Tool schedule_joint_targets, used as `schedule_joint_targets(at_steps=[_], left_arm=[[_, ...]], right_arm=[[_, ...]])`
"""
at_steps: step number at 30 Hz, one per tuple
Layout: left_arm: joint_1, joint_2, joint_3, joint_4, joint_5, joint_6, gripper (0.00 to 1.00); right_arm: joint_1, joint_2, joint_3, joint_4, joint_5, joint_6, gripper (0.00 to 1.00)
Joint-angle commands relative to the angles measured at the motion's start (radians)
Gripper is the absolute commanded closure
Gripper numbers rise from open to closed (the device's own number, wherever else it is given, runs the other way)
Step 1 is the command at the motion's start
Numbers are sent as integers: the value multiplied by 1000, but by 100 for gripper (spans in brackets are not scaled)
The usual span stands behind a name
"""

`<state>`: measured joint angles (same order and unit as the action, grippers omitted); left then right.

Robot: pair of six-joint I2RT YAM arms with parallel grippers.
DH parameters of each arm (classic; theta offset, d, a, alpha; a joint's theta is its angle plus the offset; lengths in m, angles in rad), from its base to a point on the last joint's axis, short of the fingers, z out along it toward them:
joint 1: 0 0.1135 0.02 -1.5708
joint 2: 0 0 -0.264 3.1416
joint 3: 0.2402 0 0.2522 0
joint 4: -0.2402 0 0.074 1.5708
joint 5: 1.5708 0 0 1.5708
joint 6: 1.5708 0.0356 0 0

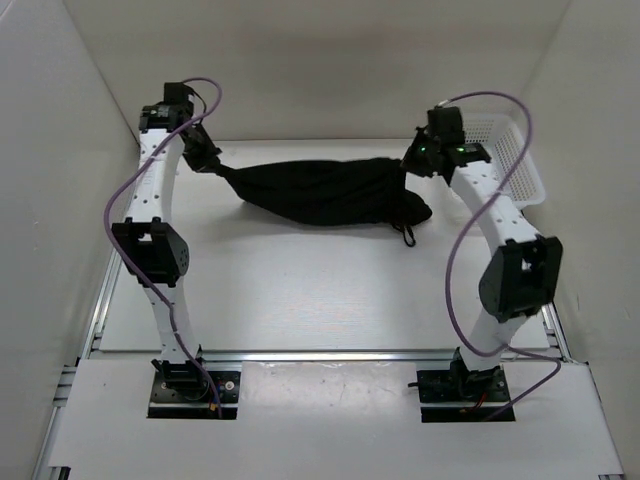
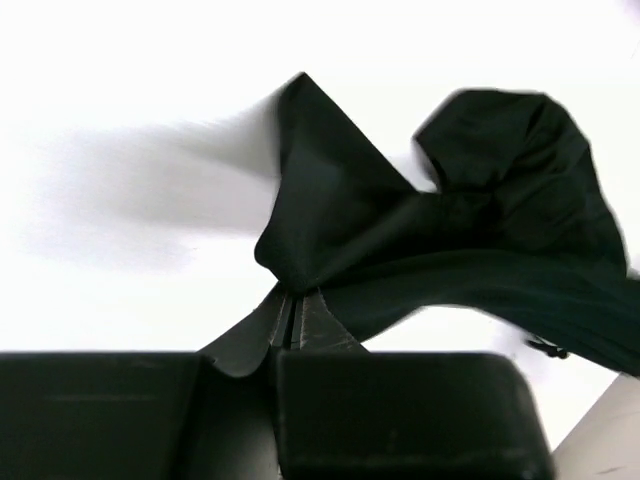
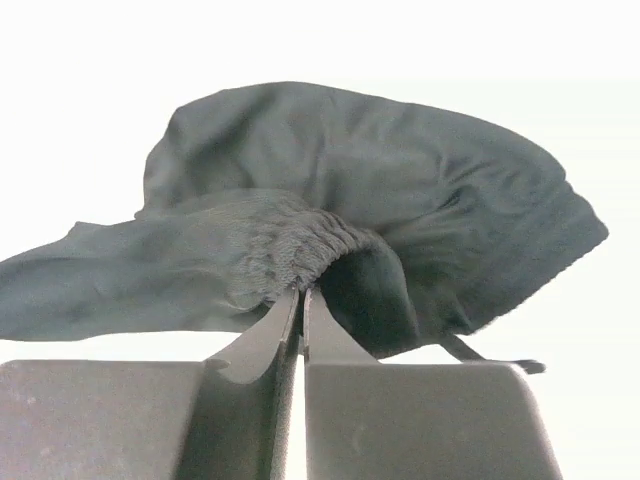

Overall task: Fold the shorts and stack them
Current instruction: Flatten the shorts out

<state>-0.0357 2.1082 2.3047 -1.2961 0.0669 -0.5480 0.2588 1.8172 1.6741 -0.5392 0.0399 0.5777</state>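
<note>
At the near edge of the table [image 1: 330,300] the two arm bases are bolted side by side, and a purple cable [image 1: 455,270] loops up along each arm. Both arms reach away toward the far edge.

The left gripper [image 2: 296,305] has its jaws pressed together on a bunched corner of the shorts [image 1: 330,192], and the black cloth fans out from the pinch. The right gripper [image 3: 302,298] is likewise closed, nipping the gathered elastic waistband, with cloth bulging above its fingertips.

The shorts are stretched between the two grippers as a long dark bundle over the far half of the table, roughly parallel to the far edge and sagging in the middle. Whether the lowest part rests on the table or hangs just above it cannot be told. A thin drawstring [image 1: 408,236] dangles in a loop below the right end of the bundle.

Beyond the right gripper, in the far right corner, stands a white mesh basket [image 1: 525,165], partly hidden by the right arm.
</note>
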Motion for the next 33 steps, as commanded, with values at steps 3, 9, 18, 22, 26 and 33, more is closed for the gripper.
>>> schedule_joint_targets(at_steps=[3, 9, 18, 22, 26, 33], left_arm=[[72, -163, -98, -19, 37, 29, 90], [42, -433, -640, 111, 47, 48, 90], [-49, -337, -856, 226, 128, 54, 14], [-72, -390, -814, 198, 31, 42, 18], [-72, -497, -945, 185, -47, 17, 22], [-72, -562, -1261, 297, 20, -64, 9]], right_arm=[[-30, -290, -143, 45, -57, -125, 100], [-30, -621, -598, 42, 32, -124, 100], [-50, -731, -842, -138, 81, 53, 38], [-50, -744, -810, -211, 55, 68, 58], [-59, -860, -925, -222, -17, 140, 48], [-59, -914, -1125, -91, -225, 304, 33]])
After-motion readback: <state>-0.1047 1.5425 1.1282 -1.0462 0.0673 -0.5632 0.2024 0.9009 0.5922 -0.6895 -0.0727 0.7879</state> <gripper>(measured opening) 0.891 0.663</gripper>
